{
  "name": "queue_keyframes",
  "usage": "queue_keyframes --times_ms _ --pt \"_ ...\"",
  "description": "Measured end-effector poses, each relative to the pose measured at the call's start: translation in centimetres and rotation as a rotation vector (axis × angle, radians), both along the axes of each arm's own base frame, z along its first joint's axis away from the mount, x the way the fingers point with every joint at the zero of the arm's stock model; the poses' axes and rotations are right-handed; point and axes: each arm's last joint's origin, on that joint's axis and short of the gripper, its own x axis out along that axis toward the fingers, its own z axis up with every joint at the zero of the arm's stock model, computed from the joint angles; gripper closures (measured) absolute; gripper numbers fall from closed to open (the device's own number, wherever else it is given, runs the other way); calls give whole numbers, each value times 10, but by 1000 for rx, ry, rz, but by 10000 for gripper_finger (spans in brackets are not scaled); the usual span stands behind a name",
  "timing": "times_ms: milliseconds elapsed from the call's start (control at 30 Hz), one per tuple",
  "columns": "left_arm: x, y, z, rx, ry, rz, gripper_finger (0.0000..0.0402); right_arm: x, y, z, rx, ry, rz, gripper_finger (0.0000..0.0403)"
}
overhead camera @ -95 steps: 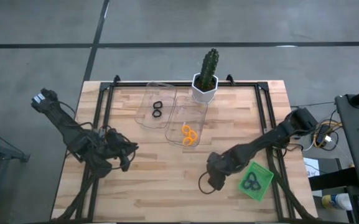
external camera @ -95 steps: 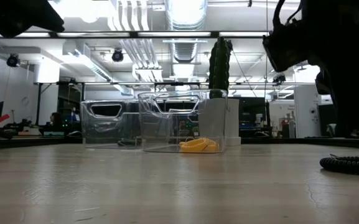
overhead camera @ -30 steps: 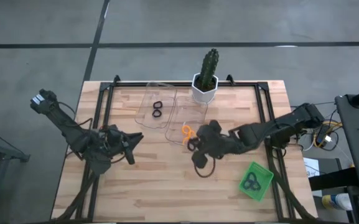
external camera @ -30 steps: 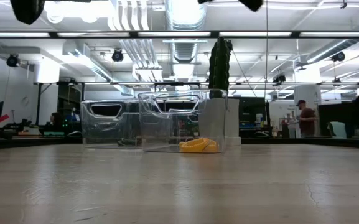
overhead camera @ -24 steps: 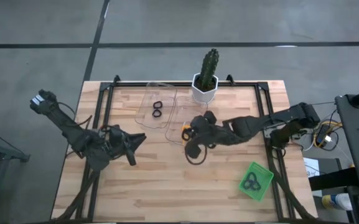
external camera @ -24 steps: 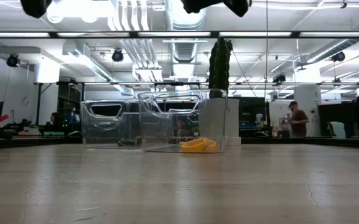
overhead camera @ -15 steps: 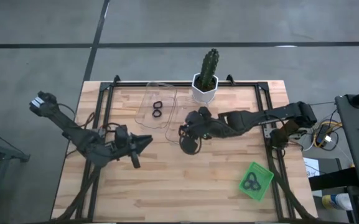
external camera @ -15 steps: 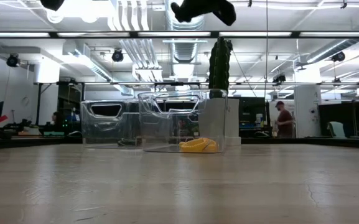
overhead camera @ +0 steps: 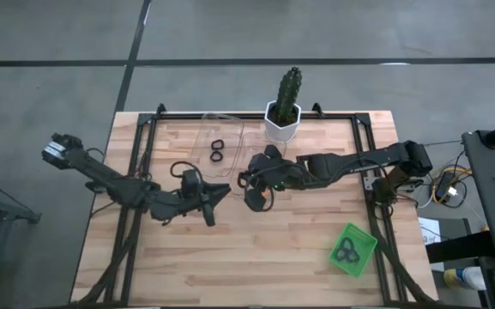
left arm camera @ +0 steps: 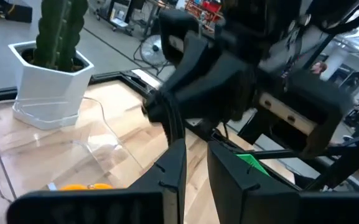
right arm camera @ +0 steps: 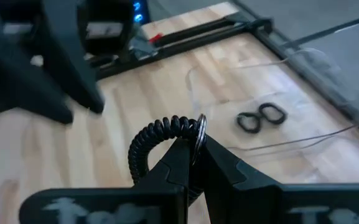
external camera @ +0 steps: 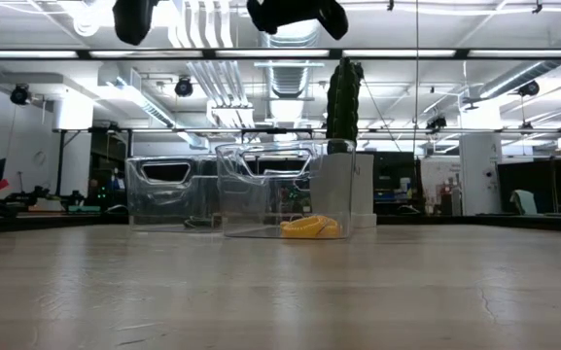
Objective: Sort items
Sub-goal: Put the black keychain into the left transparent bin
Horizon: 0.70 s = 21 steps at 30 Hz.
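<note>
Hanging above the clear tray (overhead camera: 256, 167) at table centre, the right gripper (overhead camera: 249, 182) is clamped on a black coiled loop (right arm camera: 160, 140). At its eight o'clock, the left gripper (overhead camera: 221, 192) hovers, fingers slightly apart. Two black loops (overhead camera: 216, 149) lie at eleven o'clock, purple-black loops (overhead camera: 346, 251) at four o'clock.

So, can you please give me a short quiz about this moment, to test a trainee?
1. True or false: the right gripper has its jaws shut on a black coiled loop.
2. Where do the orange loops lie? A: green tray. B: right-hand clear tray. C: bare tabletop.
3. In the high view, how many black loops lie in the left-hand clear tray?
Key: 1 true; 2 B; 3 two.
</note>
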Motion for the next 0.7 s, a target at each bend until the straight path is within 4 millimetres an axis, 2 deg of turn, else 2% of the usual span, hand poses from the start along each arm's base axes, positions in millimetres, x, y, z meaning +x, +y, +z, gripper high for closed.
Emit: queue_keyframes --times_ms 133,700 --pt "5 2 -3 -1 4 6 344 2 -2 -1 -42 -4 -50 385" --pt "32 12 -7 8 18 75 344 4 -4 -2 -77 -14 -66 385"
